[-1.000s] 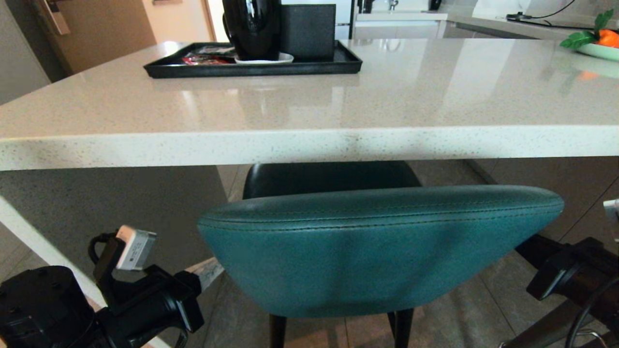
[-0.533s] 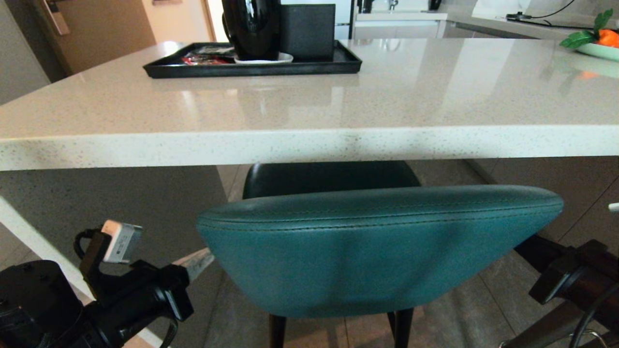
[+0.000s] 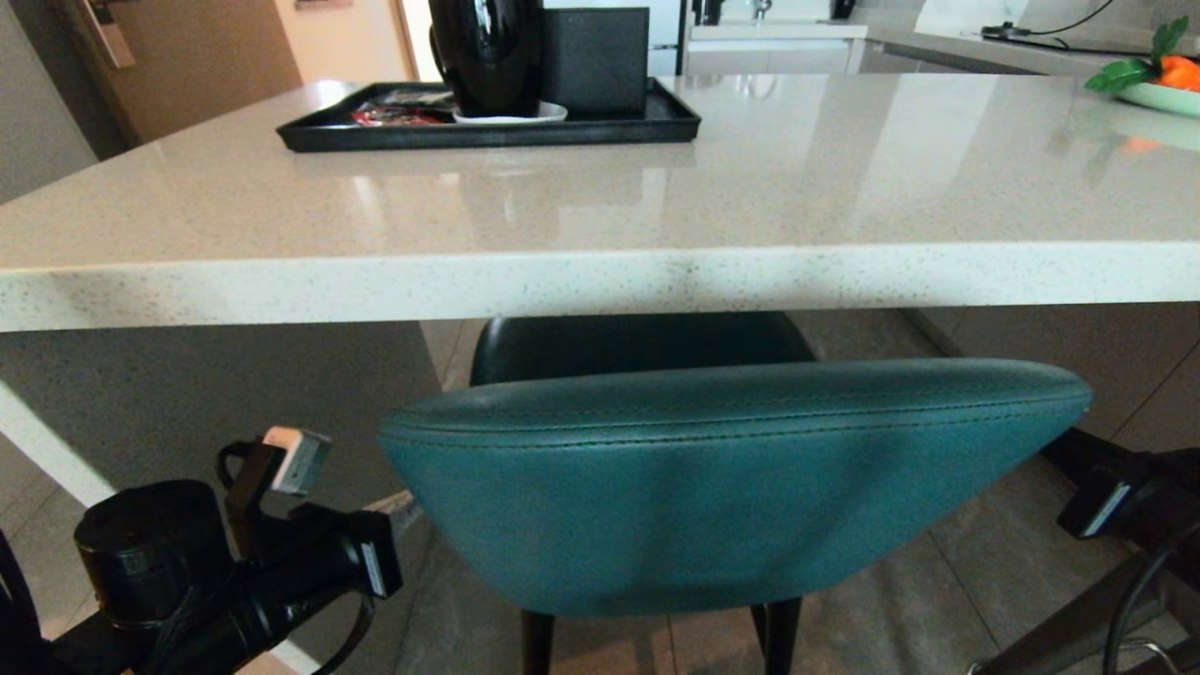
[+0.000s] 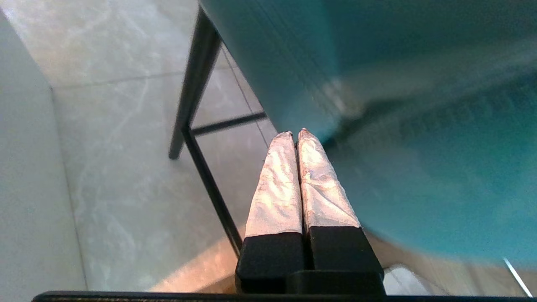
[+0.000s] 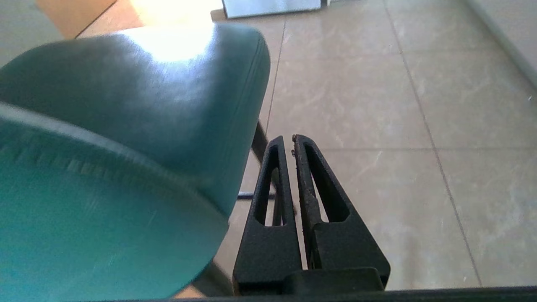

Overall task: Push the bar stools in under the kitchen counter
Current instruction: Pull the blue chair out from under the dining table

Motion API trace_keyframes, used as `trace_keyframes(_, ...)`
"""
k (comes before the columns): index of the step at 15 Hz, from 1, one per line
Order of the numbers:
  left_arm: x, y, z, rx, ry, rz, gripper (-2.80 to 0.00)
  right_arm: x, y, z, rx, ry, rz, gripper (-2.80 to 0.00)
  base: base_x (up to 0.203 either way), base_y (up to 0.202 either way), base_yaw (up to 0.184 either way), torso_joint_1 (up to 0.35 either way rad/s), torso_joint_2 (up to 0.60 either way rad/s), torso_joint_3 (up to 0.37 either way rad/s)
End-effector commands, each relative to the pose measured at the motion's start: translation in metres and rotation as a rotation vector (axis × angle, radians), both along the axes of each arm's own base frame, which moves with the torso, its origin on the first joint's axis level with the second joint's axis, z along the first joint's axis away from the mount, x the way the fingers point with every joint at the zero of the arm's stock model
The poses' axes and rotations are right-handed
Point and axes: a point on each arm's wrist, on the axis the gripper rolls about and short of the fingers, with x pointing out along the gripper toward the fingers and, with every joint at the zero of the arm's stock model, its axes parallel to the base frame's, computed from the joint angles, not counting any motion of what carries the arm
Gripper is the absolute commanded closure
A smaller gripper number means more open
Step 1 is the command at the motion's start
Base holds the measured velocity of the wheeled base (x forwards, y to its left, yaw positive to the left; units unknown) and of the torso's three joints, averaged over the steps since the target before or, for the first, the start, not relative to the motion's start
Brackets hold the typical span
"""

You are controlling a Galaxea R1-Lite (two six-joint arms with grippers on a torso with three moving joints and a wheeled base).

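Head view shows the teal stool [image 3: 731, 478] standing directly before the kitchen counter [image 3: 600, 272], its padded back facing the robot and rising to just below the thick edge of that surface. The dark seat [image 3: 642, 345] ahead of the back already lies under the slab, so this stool appears largely pushed in; whether it can go further cannot be told, since its legs and the space beneath are mostly hidden. The back itself stands just outside the counter edge.

Left end effector [image 4: 295, 134] is clenched, both wrapped fingers pressed together, gripping nothing, its tips right beside the stool's rounded left flank; contact cannot be confirmed. Right end effector [image 5: 292, 140] is likewise clenched and empty, set beside the stool's right flank, apart from the upholstery, with floor tile beyond. Both arms flank the stool low, on either side of its back.

Second stool, the dark grey one, appears in no view; its position cannot be assessed. Judgement: one stool near or at its final place, the other outstanding or unverified.

A black tray [image 3: 487, 131] sits on the surface, far side from the stool.
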Motion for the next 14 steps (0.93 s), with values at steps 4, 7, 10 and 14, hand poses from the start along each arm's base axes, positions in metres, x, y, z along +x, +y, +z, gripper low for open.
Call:
trace_keyframes(4, 0.022, -0.006, 0.009, -0.026, -0.071, 0.01, 0.0, 0.033, 0.003, -0.007, -0.008, -0.06, 0.014, 0.0, 0.0, 0.0, 0.0, 0.0, 0.0, 0.0)
trace_keyframes(7, 0.032, -0.006, 0.008, -0.022, -0.078, 0.026, 0.0, 0.039, 0.016, -0.011, -0.01, -0.078, 0.076, 0.0, 0.0, 0.0, 0.0, 0.0, 0.0, 0.0)
trace_keyframes(10, 0.046, -0.01, 0.015, -0.037, -0.127, 0.029, 0.0, 0.041, 0.031, -0.011, -0.01, -0.083, 0.141, 0.0, 0.0, 0.0, 0.0, 0.0, 0.0, 0.0)
trace_keyframes(14, 0.044, -0.016, 0.017, -0.03, -0.144, 0.005, 0.0, 0.039, 0.036, -0.01, -0.008, -0.09, 0.163, 0.0, 0.0, 0.0, 0.0, 0.0, 0.0, 0.0)
